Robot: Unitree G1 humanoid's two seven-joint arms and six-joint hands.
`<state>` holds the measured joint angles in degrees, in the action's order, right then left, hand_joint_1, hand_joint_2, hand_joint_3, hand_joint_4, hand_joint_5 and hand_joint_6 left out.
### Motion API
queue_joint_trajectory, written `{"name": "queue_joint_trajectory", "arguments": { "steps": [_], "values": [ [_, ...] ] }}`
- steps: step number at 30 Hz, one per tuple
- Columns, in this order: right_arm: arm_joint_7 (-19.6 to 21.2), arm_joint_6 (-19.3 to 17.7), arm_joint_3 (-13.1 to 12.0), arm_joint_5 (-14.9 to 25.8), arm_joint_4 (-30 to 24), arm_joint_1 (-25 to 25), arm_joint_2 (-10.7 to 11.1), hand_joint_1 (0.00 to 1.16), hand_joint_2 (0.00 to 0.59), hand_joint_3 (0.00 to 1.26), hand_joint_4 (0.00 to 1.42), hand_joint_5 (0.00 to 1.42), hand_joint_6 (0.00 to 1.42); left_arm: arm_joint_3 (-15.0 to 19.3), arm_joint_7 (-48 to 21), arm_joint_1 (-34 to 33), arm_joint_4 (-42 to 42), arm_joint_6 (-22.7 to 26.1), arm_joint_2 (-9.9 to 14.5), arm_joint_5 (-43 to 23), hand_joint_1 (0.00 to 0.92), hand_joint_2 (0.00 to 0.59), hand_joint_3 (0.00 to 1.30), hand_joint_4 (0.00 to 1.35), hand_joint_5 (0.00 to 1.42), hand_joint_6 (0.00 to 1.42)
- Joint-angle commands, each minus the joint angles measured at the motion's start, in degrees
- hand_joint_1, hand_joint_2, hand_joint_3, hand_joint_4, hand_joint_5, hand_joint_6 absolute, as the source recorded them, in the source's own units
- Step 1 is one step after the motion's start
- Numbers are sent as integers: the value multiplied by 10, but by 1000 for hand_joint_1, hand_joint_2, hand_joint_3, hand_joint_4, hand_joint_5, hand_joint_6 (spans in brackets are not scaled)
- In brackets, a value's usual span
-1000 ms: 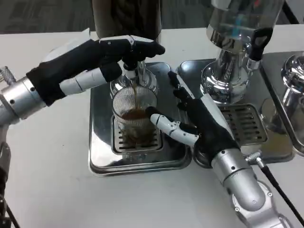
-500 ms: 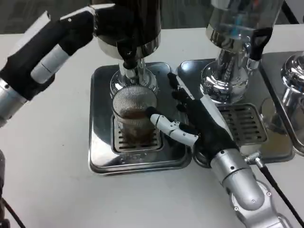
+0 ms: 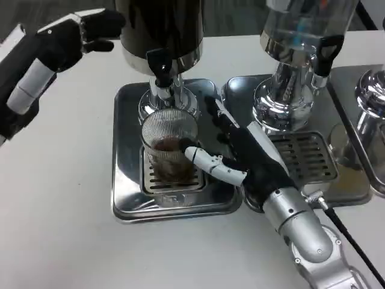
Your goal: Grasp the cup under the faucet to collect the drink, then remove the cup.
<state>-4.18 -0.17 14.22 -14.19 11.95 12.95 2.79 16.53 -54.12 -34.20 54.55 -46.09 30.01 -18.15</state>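
Right hand (image 3: pixel 240 153) beside cup (image 3: pixel 170 144) under faucet (image 3: pixel 161 72)

Bright, even overhead light is washing the white table (image 3: pixel 66 229) nearly flat, shadows are staying soft and short, hard glare is bouncing off the steel drip tray (image 3: pixel 129 208) and chrome dispenser base (image 3: pixel 280 108) — and the left hand (image 3: pixel 72 36) is smearing slightly with motion blur.

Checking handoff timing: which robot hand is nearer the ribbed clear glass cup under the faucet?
Right. The right robot hand is open beside the ribbed clear glass cup, on its right side; the left robot hand is raised, far up-left.
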Motion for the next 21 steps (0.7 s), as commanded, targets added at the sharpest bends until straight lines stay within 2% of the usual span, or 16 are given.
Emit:
{"name": "queue_joint_trajectory", "arguments": {
  "steps": [1,6,10,21],
  "values": [
    [-17,-18,0,10,23,21,3,507,232,0,0,0,25,15,14,27,-8,7,18,-5,0,93,297,204,187,239],
    [-30,-27,3,11,46,36,4,487,233,0,0,0,0,16,21,48,-7,11,31,1,0,90,299,209,189,240],
    [-44,-18,10,5,65,54,4,458,227,0,0,0,0,11,24,56,-2,15,35,9,0,89,315,220,190,240],
    [-27,-16,20,-23,86,67,1,475,219,0,0,0,0,-3,26,62,8,19,34,23,0,102,367,265,206,254]
  ]
}}
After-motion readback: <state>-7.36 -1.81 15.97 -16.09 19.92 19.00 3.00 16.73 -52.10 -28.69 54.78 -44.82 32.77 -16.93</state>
